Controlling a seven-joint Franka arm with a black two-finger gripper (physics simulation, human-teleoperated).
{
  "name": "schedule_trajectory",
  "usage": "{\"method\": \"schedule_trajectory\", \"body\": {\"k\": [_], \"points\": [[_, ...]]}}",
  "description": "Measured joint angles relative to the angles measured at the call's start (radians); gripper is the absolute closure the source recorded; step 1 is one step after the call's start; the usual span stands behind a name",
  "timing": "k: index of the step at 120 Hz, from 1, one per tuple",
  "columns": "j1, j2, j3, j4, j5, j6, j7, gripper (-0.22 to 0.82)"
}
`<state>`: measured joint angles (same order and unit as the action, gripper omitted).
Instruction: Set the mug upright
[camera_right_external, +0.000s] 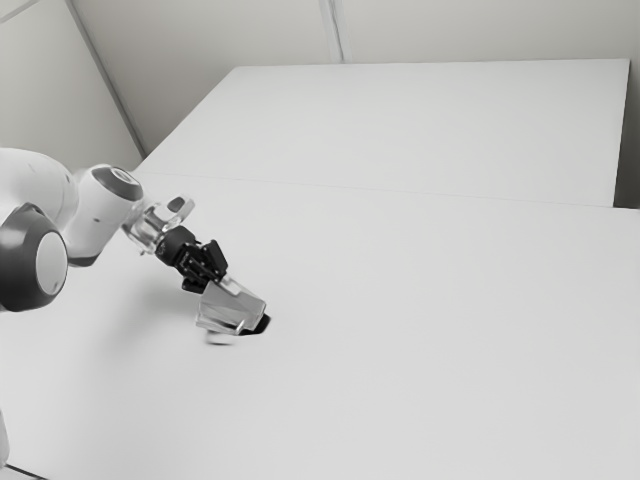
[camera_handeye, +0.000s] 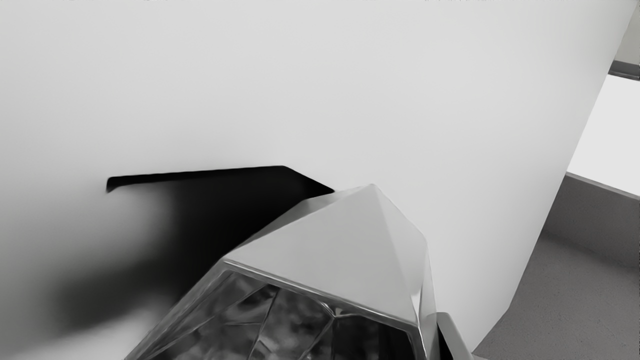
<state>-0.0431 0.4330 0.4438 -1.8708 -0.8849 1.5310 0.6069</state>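
The mug (camera_right_external: 228, 308), silvery grey and faceted, is tilted over at the end of my gripper (camera_right_external: 218, 279) in the exterior view. Close up in the wrist view, the mug (camera_handeye: 330, 255) shows a pale pointed facet and a glossy, dark-patterned part below it. Part of my gripper (camera_handeye: 454, 336) appears right beside the mug's side. Much of the contact between them is hidden behind the mug, so whether it is gripped cannot be told.
A wide white table (camera_right_external: 430, 320) lies under the arm, with a dark shadow beside the mug. A white panel (camera_right_external: 420, 130) stands beyond it. Past the table's edge, the wrist view shows a grey floor (camera_handeye: 575, 300).
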Motion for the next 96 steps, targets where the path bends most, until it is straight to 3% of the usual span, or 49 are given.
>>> {"method": "schedule_trajectory", "body": {"k": [40,72,96], "points": [[-0.007,-0.08,-0.012,-0.031,-0.017,0.031,-0.014,0.75],[-0.132,-0.212,-0.034,-0.072,0.245,0.327,-0.206,0.75],[-0.229,-0.288,-0.029,-0.123,0.473,0.43,-0.474,0.75]]}}
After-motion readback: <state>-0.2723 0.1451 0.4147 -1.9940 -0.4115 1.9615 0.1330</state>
